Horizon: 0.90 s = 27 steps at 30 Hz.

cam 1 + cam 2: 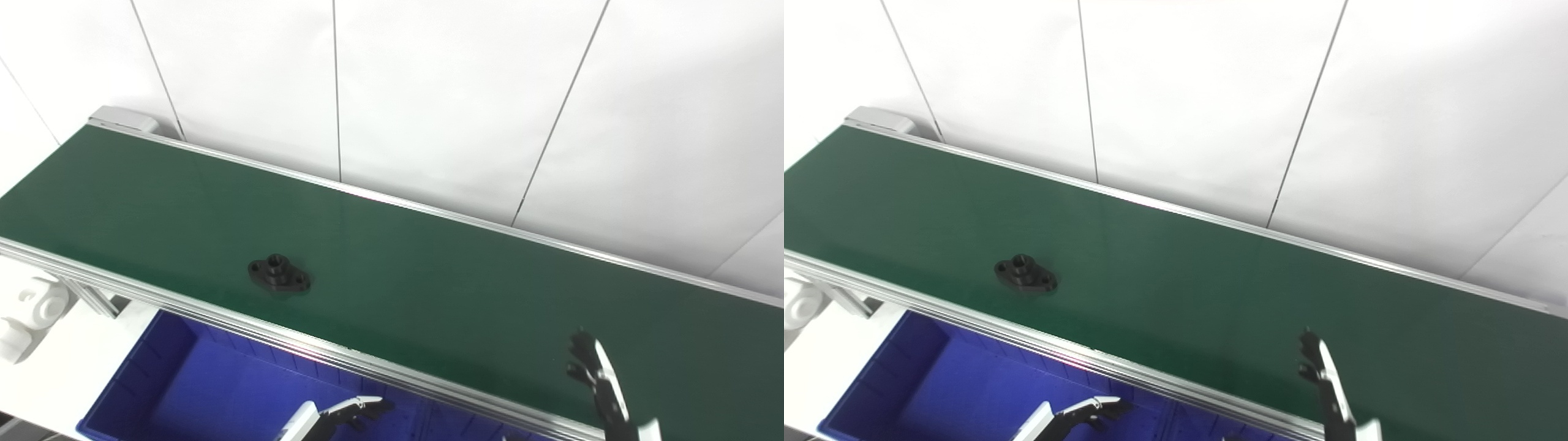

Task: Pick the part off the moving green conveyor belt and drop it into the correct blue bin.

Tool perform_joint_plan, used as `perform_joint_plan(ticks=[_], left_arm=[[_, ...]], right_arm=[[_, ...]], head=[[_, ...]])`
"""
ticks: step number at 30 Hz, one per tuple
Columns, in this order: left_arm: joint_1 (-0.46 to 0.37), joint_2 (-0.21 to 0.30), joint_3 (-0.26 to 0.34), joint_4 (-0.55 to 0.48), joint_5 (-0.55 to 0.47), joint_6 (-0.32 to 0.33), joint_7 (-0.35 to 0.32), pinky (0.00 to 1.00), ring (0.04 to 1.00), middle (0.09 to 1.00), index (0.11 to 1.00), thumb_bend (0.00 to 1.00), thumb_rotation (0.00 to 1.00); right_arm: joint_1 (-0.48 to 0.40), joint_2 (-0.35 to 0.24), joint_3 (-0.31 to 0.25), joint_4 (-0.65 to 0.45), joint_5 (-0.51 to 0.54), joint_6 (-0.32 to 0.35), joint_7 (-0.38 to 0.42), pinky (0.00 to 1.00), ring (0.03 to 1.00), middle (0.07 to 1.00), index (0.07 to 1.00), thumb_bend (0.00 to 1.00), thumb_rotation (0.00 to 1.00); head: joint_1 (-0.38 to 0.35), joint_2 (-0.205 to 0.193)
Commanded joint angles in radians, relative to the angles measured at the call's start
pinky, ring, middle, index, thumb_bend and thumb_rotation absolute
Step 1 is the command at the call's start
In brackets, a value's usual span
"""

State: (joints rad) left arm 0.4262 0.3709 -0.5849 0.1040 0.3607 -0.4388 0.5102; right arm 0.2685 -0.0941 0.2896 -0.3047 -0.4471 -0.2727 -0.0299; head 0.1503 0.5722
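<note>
In the left eye view, the right robot hand (597,383) is seen above the green conveyor belt (429,288), fingers spread, holding nothing. The black part (278,274) lies on the belt, well apart.

In the right eye view, the left robot hand (1087,411) hangs over the blue bin (906,380), seemingly empty, its spread unclear at the edge. No writing is legible.

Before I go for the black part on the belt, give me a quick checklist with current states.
1. Black part lying flat on the green belt, alone: ok.
2. Left robot hand holds nothing, fingers apart: ok.
3. Right robot hand holds nothing, raised over the belt: ok.
4. Either hand close to the part: not ok, both are well short of it.
5. Blue bin open below the belt's near rail: ok.
6. Whether it is the correct bin: cannot tell.
</note>
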Motion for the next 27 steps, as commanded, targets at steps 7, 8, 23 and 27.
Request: perform_joint_plan(ticks=[7,8,23,27], left_arm=[[-0.009,0.04,0.001,-0.023,-0.023,-0.031,0.019,0.66,0.785,0.832,0.825,0.93,0.56],[-0.012,0.04,0.0,-0.021,-0.024,-0.031,0.02,0.66,0.783,0.832,0.827,0.93,0.56],[-0.028,0.029,0.006,-0.011,-0.042,-0.031,-0.008,0.67,0.79,0.838,0.839,0.93,0.56],[-0.034,0.023,0.005,-0.007,-0.033,-0.031,-0.003,0.68,0.796,0.839,0.837,0.93,0.56]], right_arm=[[-0.11,0.023,0.009,-0.053,-0.051,0.098,0.084,0.76,0.847,0.88,0.92,0.81,0.53],[-0.119,0.022,0.013,-0.062,-0.055,0.115,0.101,0.77,0.841,0.876,0.919,0.82,0.53],[-0.412,0.065,0.061,-0.025,-0.184,0.311,0.26,0.73,0.819,0.857,0.915,0.83,0.5],[-0.504,0.083,0.089,0.04,-0.203,0.325,0.278,0.7,0.794,0.848,0.916,0.84,0.51]], head=[[-0.104,0.039],[-0.103,0.041],[-0.076,0.055],[-0.068,0.059]])
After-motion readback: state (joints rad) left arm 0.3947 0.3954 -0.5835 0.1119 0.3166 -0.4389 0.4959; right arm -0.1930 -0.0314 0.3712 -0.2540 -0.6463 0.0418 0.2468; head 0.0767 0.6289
